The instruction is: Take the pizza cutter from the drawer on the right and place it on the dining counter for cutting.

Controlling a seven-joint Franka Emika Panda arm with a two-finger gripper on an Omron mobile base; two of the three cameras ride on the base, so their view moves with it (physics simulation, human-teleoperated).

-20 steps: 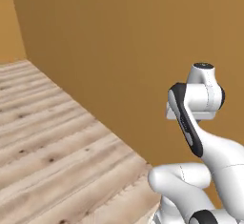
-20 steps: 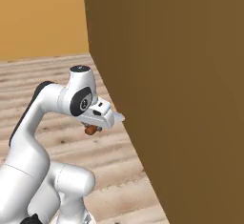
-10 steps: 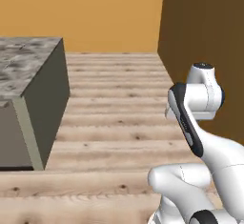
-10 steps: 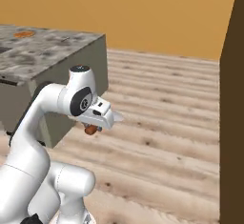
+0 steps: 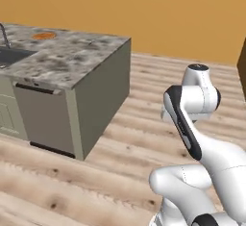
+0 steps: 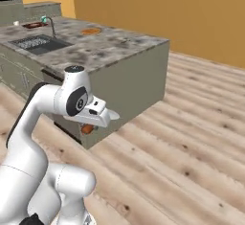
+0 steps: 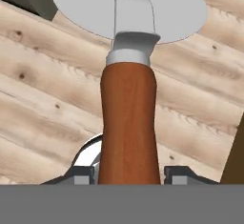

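So the hand (image 7: 127,173) is clamped on the pizza cutter (image 7: 128,108) by its reddish-brown handle, blade pointing out over the wood floor (image 6: 191,152). Past it sits the dining counter's granite tabletop (image 6: 119,47), sink (image 6: 36,42) at its far end.

Pizza cutter (image 7: 128,104) — in end effector (image 7: 128,173)

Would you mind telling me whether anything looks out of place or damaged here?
Nothing stands out. The pizza cutter sits straight between the gripper fingers, blade intact, above the wood floor. The dining counter looks tidy, with a small orange item lying flat on it.
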